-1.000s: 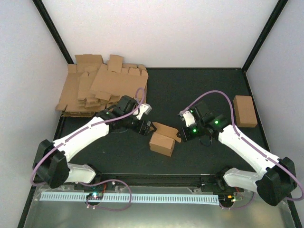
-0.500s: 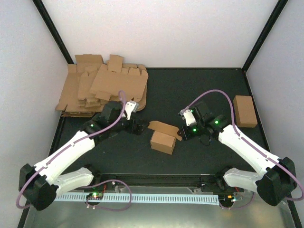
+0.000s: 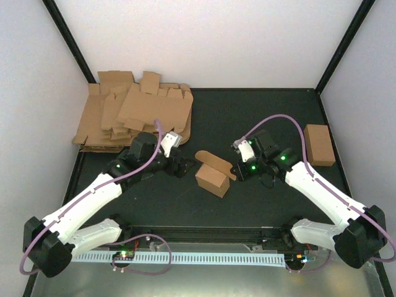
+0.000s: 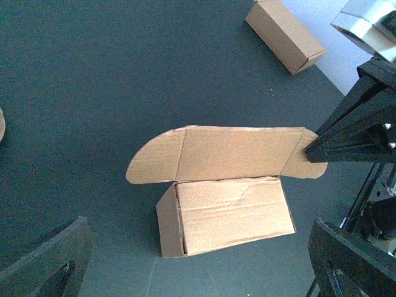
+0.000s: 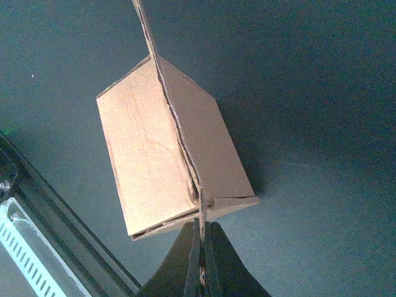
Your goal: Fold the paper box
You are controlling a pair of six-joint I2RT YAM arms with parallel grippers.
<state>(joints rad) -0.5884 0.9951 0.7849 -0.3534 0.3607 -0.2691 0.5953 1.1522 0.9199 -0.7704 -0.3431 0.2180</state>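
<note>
While right tool [image 5: 201,228] pinches it, paper box [image 5: 148,154] (brown) rests — half-folded.

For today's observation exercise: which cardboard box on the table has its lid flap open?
The centre box, flap held by the right claw; the box near the right edge is fully closed.

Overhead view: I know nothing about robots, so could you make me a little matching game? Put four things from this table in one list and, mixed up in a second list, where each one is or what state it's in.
Things:
1. paper box
2. cardboard pile
3. closed box
4. left gripper

Places or states:
A. far left corner of the table
B. open, holding nothing
C. by the right wall
D. in the middle, its flap pinched by the right gripper

Pairs: 1-D, 2-A, 3-C, 4-B
</note>
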